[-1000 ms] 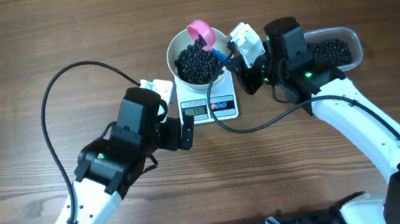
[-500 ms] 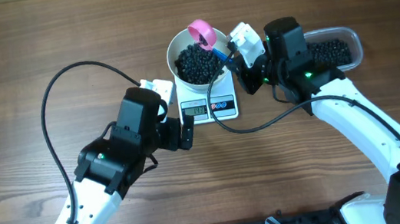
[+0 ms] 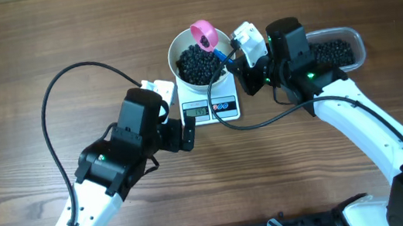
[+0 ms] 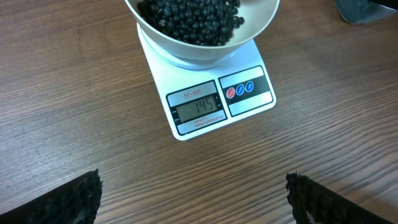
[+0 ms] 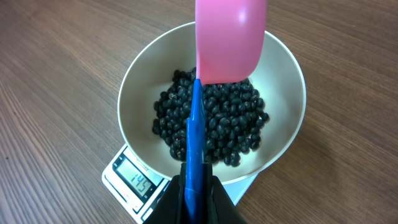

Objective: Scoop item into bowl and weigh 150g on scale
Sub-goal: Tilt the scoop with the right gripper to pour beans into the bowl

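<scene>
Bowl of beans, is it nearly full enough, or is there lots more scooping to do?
Nearly. Done: beans sit in the bowl on the scale, whose display reads 145. In hand: the right hand grips the pink scoop over the bowl. Left: a few more beans from the tub to reach 150.

bowl (image 4: 199, 55) cropped above, scale (image 5: 134, 180) half hidden

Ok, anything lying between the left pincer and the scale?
No: only bare wooden table between the open left pincer and the scale, seen in the left wrist view.
</scene>
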Robot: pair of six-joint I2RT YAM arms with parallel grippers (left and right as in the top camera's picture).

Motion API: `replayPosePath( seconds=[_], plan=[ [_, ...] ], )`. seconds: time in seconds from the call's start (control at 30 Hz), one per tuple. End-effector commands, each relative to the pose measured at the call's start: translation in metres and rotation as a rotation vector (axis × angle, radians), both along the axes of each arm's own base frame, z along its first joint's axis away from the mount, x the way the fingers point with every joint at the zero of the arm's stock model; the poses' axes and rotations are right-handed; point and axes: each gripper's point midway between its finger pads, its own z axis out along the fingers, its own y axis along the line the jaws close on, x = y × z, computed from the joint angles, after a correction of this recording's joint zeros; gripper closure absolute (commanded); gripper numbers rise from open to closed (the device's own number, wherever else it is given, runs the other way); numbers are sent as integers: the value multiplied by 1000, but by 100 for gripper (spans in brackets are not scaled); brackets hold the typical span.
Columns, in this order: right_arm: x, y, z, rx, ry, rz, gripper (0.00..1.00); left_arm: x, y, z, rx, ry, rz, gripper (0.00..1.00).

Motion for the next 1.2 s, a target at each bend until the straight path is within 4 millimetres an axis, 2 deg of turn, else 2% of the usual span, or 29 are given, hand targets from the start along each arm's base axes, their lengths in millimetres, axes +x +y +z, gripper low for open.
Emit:
replayPosePath(
  seconds=[0.0,0.67,0.83,1.17],
  plan=[
    [-1,5,1,27,19,5,96,1,-1,2,12,-14,-16,0],
    [-1,5,1,22,14,11,96,1,-1,2,12,-14,-17,0],
    [-4,2,-3,-84,-75,123,96,1,-1,2,12,-14,-17,0],
    [0,-2,-4,-69,-46,60,96,1,-1,2,12,-14,-17,0]
  ],
)
